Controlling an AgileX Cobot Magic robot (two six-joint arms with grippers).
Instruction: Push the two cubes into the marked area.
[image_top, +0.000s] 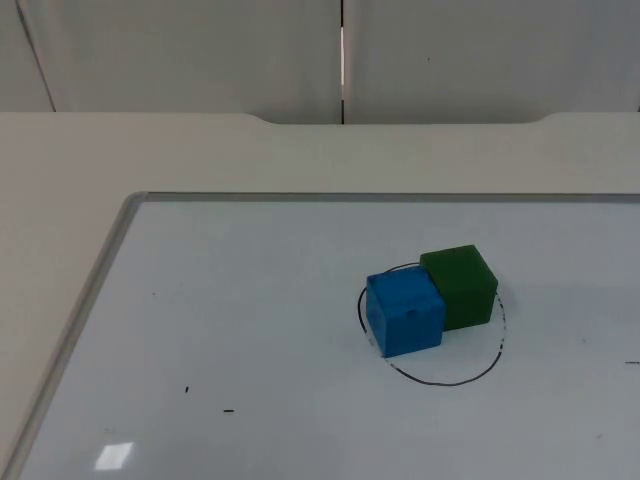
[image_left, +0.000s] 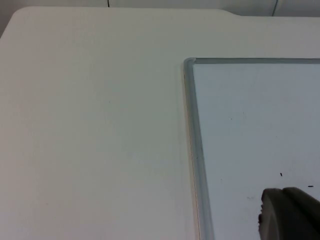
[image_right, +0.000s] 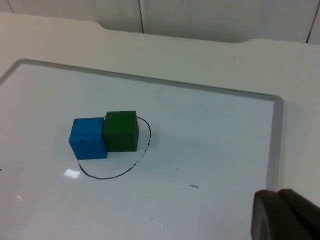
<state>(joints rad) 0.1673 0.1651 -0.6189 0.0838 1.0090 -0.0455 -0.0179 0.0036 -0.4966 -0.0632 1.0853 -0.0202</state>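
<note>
- The blue cube (image_top: 404, 313) is a matte, foam-like block with slightly rounded corners and a few small dents on its faces; it sits on the whiteboard (image_top: 250, 330), inside the hand-drawn circle (image_top: 455, 380) at its left side.
- The green cube (image_top: 460, 286) has the same blocky shape and dull finish; it touches the blue cube's far right corner and stands at the far edge of the circle, its base about on the line.
- The circle is a thin, uneven black pen line, partly broken on its right side.
- The whiteboard is glossy, with a light glare patch near its front left, a few small black pen marks, and a grey metal frame (image_left: 192, 125) with a rounded corner.
- The board lies on the smooth white table (image_top: 60, 160), which ends at the grey partition wall (image_top: 180, 50).
- Left gripper: one dark, rounded fingertip (image_left: 287, 215) hangs over the whiteboard near its left frame, well apart from the cubes; the fingers are shut.
- Right gripper: one dark fingertip (image_right: 285, 215) hangs over the board's right part, well apart from the cubes; it is shut too.
- Nothing stands between the cubes and either fingertip.
</note>
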